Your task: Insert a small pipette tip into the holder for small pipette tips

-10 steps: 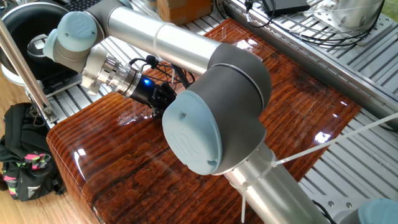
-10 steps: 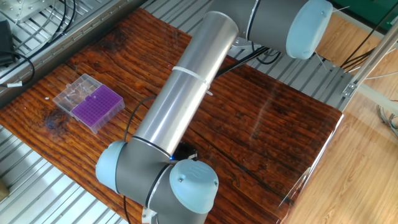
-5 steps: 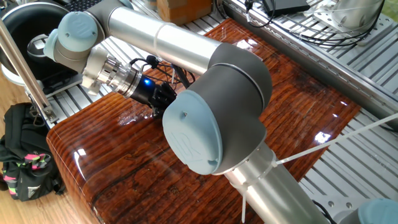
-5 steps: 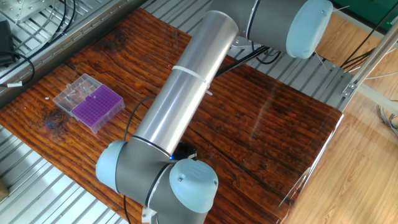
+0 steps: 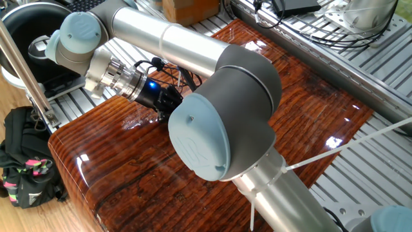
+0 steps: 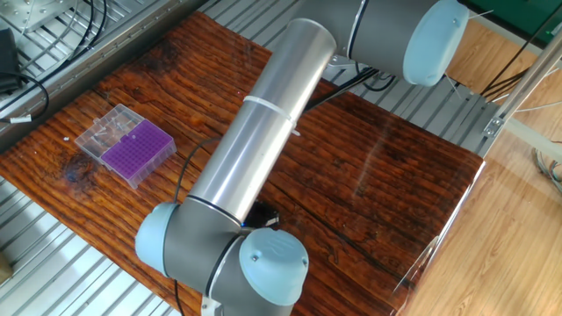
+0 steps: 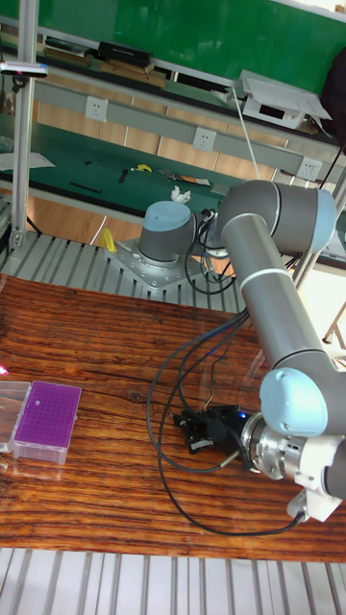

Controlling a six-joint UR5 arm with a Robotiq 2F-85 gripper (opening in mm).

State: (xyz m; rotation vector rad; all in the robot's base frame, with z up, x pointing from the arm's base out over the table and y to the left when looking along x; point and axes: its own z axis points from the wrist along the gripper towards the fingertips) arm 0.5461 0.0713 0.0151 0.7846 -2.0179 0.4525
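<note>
Purple holder for small pipette tips [image 7: 44, 407] sits well apart from the tool [image 7: 194, 430], low over the wooden surface [image 7: 106, 346]; its grip state is unclear.

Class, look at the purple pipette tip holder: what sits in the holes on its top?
The holder for small pipette tips shows a fine purple grid; one small whitish tip stands out. Too small to tell whether any other hole is filled.
</note>
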